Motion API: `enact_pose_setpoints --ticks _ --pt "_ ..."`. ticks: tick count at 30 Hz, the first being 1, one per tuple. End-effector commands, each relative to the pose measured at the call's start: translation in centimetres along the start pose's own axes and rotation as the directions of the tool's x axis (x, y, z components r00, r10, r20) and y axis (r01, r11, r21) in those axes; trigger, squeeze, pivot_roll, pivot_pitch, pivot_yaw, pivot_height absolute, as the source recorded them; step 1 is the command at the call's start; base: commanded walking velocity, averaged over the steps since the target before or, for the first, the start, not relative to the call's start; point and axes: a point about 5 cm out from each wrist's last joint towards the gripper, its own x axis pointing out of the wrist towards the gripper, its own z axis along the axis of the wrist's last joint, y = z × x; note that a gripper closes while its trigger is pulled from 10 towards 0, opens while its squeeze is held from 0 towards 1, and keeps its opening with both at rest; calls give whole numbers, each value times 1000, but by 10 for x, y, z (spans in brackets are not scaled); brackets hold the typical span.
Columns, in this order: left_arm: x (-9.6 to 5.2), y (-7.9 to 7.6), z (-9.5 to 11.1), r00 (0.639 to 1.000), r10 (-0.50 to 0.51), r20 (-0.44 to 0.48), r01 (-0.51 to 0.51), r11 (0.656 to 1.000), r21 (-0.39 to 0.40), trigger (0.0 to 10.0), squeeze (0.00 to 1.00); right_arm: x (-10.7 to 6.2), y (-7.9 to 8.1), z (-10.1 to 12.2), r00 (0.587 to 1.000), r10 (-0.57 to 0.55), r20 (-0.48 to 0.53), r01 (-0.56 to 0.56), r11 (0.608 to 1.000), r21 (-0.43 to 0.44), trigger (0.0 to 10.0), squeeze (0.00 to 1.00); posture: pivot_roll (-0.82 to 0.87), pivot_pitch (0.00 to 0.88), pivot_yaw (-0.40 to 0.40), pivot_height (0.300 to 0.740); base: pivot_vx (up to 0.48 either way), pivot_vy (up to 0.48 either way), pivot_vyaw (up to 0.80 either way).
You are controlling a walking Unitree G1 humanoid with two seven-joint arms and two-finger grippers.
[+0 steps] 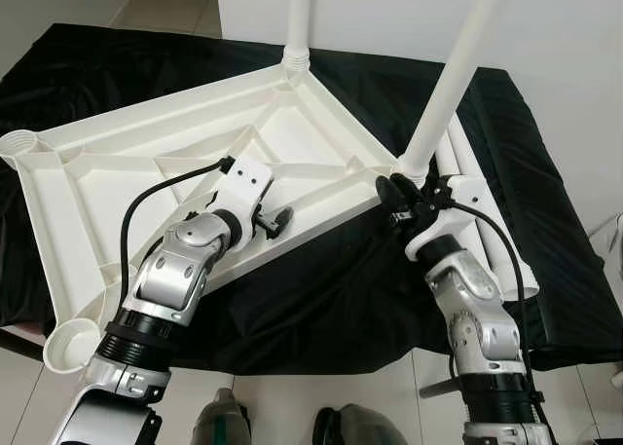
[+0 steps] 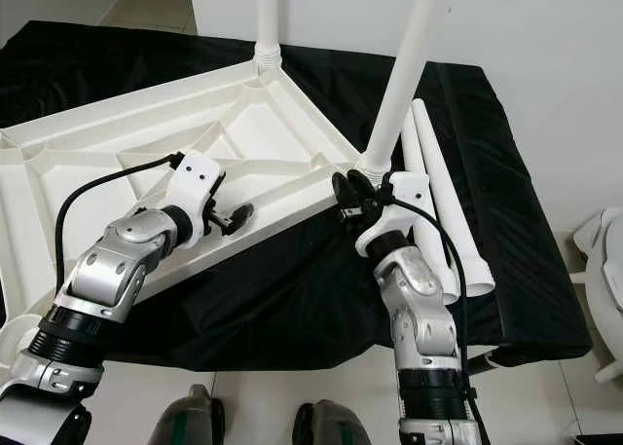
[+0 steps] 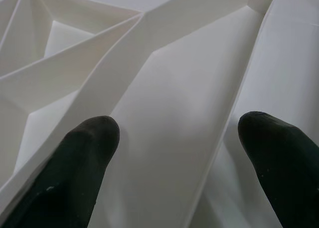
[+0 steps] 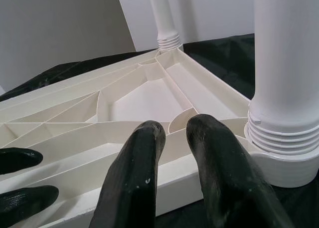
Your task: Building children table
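Note:
The white plastic table top (image 1: 127,182) lies upside down on a black cloth, ribs facing up. One white leg (image 1: 298,17) stands in its far corner socket, and a second leg (image 1: 456,70) stands in the right corner socket. Two loose legs (image 1: 492,245) lie on the cloth to the right. My left gripper (image 1: 277,219) is open over the near rim, its fingertips (image 3: 97,133) spread above a rib channel. My right gripper (image 1: 392,194) is partly open and empty, beside the base of the right corner leg (image 4: 284,133) and just above the rim.
Empty leg sockets sit at the left corner (image 1: 19,145) and at the near-left corner (image 1: 70,348), which overhangs the cloth's front edge. A white wall stands behind. Tiled floor and my feet (image 1: 222,421) lie below. A white object (image 2: 605,260) stands at the far right.

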Motion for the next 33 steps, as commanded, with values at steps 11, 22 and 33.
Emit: enact_pose_setpoints --ticks 11,22,33 --pt "2 0 -4 997 -11 -75 6 998 -68 10000 0 -5 1 0 1000 2 -18 -2 1000 -4 10000 0 -5 65 -26 740 0 0 0" --pt "7 11 -1 966 228 -125 -243 961 -132 10000 0 -6 3 -2 1000 -10 -20 9 1000 -5 10000 0 -10 66 -17 740 0 0 0" --pt "9 18 13 922 377 -87 -386 912 -140 0 0 -5 5 -1 1000 -17 -18 17 1000 1 10000 0 -9 72 -21 740 0 0 0"
